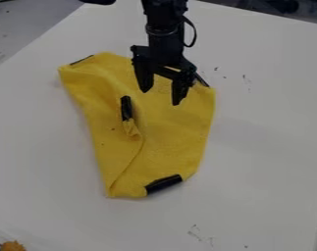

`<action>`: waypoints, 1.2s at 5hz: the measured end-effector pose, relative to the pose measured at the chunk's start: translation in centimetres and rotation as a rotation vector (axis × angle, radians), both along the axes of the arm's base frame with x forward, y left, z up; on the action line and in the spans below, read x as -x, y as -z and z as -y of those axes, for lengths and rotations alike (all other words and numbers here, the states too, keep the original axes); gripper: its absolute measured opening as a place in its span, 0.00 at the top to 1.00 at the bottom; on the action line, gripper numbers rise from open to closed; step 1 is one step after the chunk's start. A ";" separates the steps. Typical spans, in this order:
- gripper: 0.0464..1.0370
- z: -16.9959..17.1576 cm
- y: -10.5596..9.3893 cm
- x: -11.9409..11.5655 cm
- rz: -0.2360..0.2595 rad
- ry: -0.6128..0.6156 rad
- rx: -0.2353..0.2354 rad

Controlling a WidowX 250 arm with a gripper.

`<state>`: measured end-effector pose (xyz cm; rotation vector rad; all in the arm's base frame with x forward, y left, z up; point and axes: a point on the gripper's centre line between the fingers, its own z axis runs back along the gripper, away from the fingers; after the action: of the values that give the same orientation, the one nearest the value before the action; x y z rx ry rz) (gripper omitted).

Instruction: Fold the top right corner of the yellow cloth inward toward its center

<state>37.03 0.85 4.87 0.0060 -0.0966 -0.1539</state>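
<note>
The black gripper (162, 95) hangs over the upper part of a yellow cloth (171, 132), its two fingers apart and nothing between them. Black tape marks the cloth's corners: one strip at the upper left, one at the upper right partly behind the gripper, and a black piece (164, 184) at the bottom. Another black-taped corner (126, 108) is folded inward and lies on the cloth's middle, below and left of the gripper. A crease runs from that corner down to the cloth's lower left tip. Whether the fingertips touch the cloth, I cannot tell.
A white table (265, 147) lies under the cloth, with small dark marks on its surface at the right and near the bottom. An orange-brown object (13, 246) sits in the lower left corner, beside something dark. Grey floor shows past the table's upper left edge.
</note>
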 end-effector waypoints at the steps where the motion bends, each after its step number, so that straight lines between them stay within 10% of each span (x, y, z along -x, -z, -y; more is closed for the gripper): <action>1: 0.04 0.6 0.3 -3.4 -0.011 0.026 -0.006; 6: 0.04 2.3 2.8 -11.2 0.036 -0.028 0.045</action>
<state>48.18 -1.47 2.06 -0.0352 -0.1355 -0.1237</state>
